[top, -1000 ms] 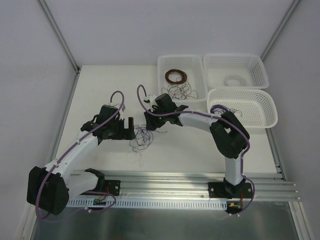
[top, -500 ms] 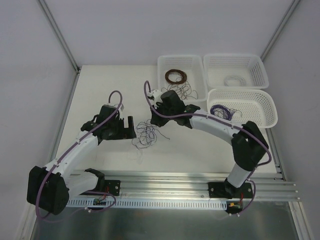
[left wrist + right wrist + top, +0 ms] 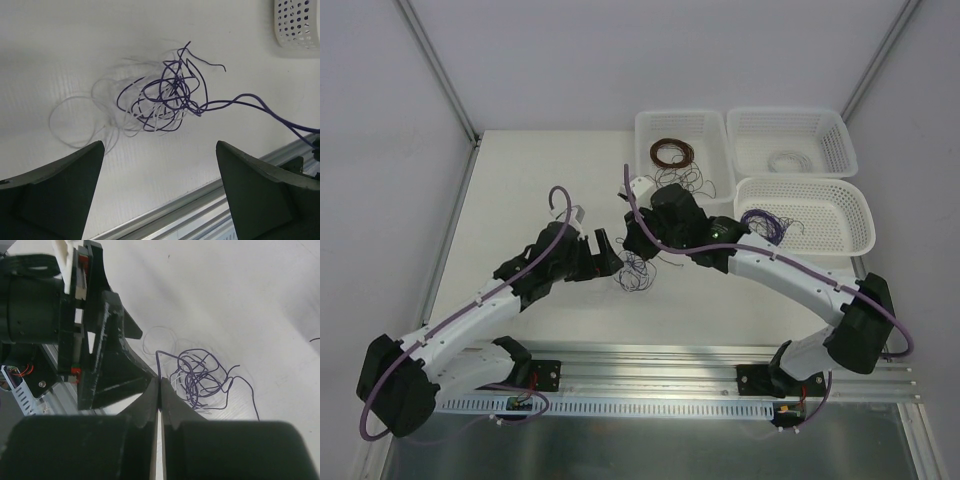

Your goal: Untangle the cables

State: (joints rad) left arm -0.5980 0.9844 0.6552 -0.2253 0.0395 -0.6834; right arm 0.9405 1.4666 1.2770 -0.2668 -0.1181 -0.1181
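The cables (image 3: 638, 272) lie as a small scribbly tangle of thin purple and pale wires on the white table between my two grippers. In the left wrist view the tangle (image 3: 165, 95) sits just beyond my left gripper (image 3: 160, 145), whose dark fingers (image 3: 60, 185) stand wide open with nothing between them. One purple strand (image 3: 270, 107) runs off to the right. My right gripper (image 3: 160, 381) is shut on a purple strand (image 3: 157, 362) that rises from the tangle (image 3: 197, 375). From above, the left gripper (image 3: 610, 255) and right gripper (image 3: 633, 248) nearly meet over the wires.
Three white baskets stand at the back right: one (image 3: 645, 140) with a brown coil (image 3: 670, 152) and loose dark wires, one (image 3: 835, 135) with a pale coil, one (image 3: 850, 235) with purple wires (image 3: 760, 222). An aluminium rail (image 3: 700, 365) runs along the near edge.
My right gripper has shut on a purple strand and drawn the tangle a little to the right. The left arm has reached right, up to the tangle, its fingers still open.
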